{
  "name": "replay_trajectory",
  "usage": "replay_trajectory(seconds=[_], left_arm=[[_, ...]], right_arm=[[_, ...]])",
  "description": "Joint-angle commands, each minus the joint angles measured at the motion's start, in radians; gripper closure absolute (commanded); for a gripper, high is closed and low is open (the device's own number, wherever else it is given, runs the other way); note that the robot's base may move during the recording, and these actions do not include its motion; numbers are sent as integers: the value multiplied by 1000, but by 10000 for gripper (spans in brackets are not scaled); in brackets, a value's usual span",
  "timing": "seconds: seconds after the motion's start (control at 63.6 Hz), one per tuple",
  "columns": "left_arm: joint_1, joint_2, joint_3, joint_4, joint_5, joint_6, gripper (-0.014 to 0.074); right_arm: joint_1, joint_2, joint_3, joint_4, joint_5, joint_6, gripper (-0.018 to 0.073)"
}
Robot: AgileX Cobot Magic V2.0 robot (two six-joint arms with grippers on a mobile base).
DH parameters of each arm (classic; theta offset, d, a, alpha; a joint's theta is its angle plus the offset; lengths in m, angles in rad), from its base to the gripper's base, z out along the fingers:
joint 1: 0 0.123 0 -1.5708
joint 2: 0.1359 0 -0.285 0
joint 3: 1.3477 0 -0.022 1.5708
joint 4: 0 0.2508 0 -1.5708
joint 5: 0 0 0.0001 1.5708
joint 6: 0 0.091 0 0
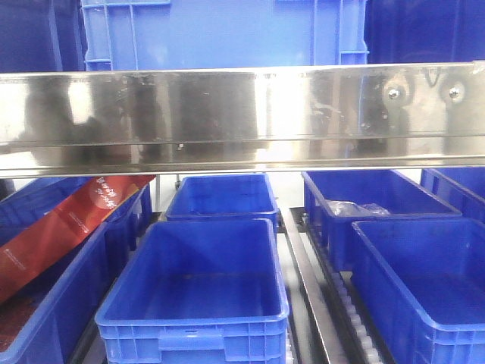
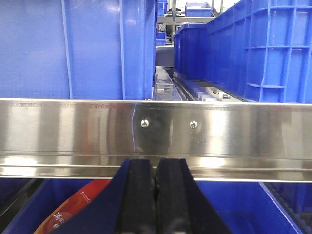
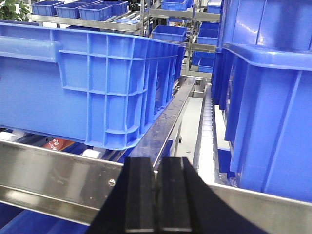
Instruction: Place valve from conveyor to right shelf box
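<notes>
Left claw [image 2: 156, 195]: both black pads pressed flat together, nothing between them. It hangs just in front of a polished steel shelf rail [image 2: 156, 131], level with it. Right claw [image 3: 156, 195]: pads likewise pressed together and empty, poised above its own stretch of steel rail [image 3: 53, 168].

Outward from the left claw: a tall blue crate [image 2: 73, 48] stands on the shelf behind the rail, a second blue crate [image 2: 243, 48] to its right, a narrow roller lane between them. Below the rail, a red packet [image 2: 73, 214] shows in a lower bin.

Outward from the right claw: a ribbed blue bin [image 3: 97, 83] on the left, another blue bin [image 3: 273, 112] on the right, a steel divider and white rollers running away between them.

Front view: lower tier holds an empty open blue box [image 1: 197, 280] in the middle, a right-hand box [image 1: 424, 280] near, and a farther box [image 1: 371, 205] with something pale and crumpled in it, too unclear to name.

Valve: not visible in any view. Conveyor: not visible either. Where the valve lies cannot be told from here.

Judgement: the pick has not begun; both claws idle at the shelf. Next move likely calls for turning toward the conveyor, finding the valve, spreading one claw over it.
</notes>
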Motion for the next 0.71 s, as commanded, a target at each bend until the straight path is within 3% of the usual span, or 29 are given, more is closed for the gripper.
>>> replay_trajectory(seconds=[0.0, 0.44, 0.534, 0.692], left_arm=[[-1, -5, -2, 4, -27, -8, 707], [-1, -5, -2, 4, -27, -8, 707], [-1, -5, -2, 4, -27, -8, 707], [-1, -5, -2, 4, -27, -8, 707]], right_arm=[[-4, -4, 4, -7, -25, -6, 722], [-7, -6, 4, 6, -44, -6, 722], [-56, -38, 4, 8, 5, -6, 722], [-211, -175, 74, 50, 68, -6, 722]])
